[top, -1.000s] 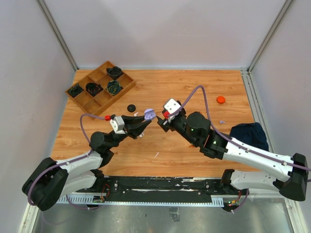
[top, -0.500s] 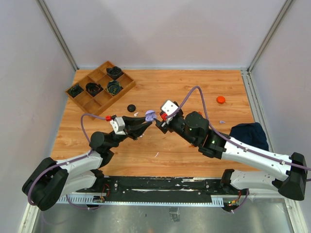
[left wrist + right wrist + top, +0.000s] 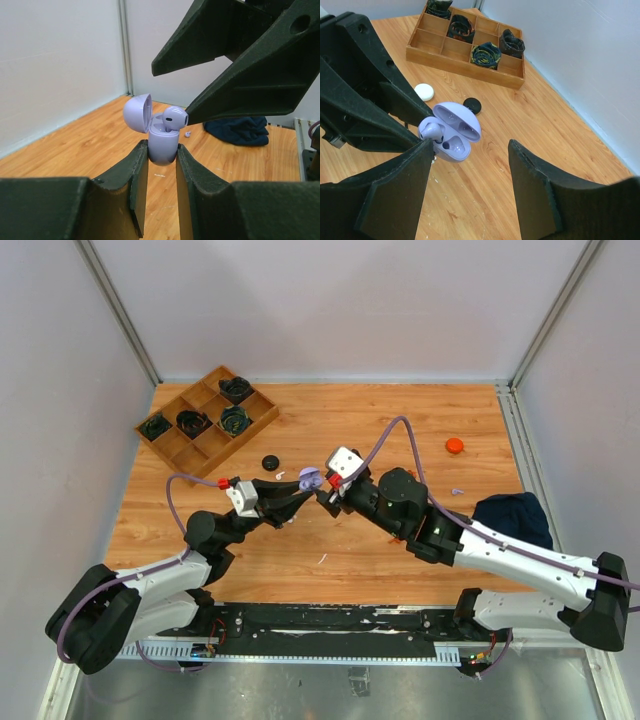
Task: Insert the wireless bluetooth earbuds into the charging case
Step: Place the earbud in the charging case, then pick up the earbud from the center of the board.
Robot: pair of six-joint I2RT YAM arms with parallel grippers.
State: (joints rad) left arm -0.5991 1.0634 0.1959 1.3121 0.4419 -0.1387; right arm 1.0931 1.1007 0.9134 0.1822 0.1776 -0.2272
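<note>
My left gripper (image 3: 162, 155) is shut on the lower body of a pale purple charging case (image 3: 163, 147), holding it upright above the table with its lid open. One pale purple earbud (image 3: 173, 119) stands in one slot of the case (image 3: 455, 145); the other slot shows bare. My right gripper (image 3: 470, 145) is open, and its left fingertip (image 3: 422, 150) sits right against that earbud (image 3: 431, 130). From above, the case (image 3: 309, 478) hangs between the two grippers at mid-table. A second pale purple earbud (image 3: 457, 490) lies loose on the table at the right.
A wooden tray (image 3: 258, 430) with dark rolled-up cloths sits at the back left. A black round case (image 3: 269, 462) and a white one (image 3: 424, 92) lie near it. An orange case (image 3: 455, 445) and a dark blue cloth (image 3: 512, 518) are at the right.
My right gripper has moved a little to the left, closing in on the held case. The left arm and the case have stayed in place.
</note>
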